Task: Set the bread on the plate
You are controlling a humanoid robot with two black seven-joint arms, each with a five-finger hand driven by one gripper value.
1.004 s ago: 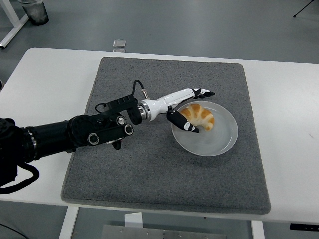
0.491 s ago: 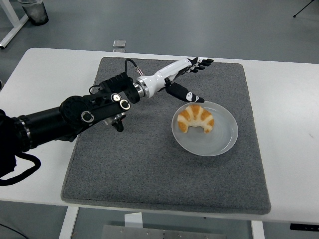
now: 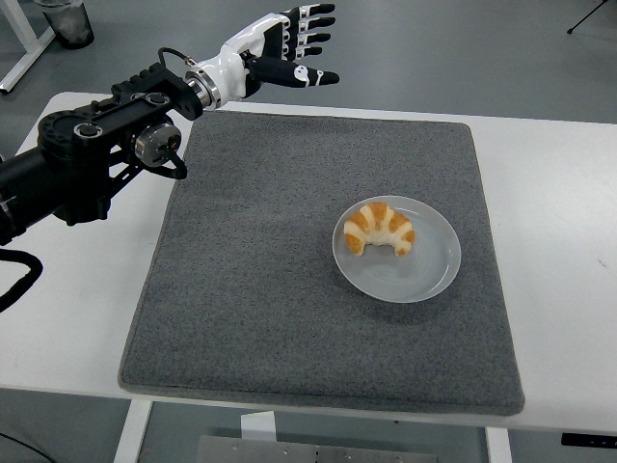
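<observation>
Head view: left hand (image 3: 280, 48) raised beyond the table's (image 3: 67, 193) far edge, fingers (image 3: 313, 24) spread wide and straight, thumb out, holding nothing. Black left arm (image 3: 87, 159) entering from the left edge, over the table's left part. Well below and to the right of the hand, bread (image 3: 380, 229) lying on the plate (image 3: 424, 275), in its upper left part, apart from the fingers. Plate resting on the grey mat (image 3: 251, 280), right of centre. Far left of the hand, a dark bin (image 3: 66, 21) on the floor.
</observation>
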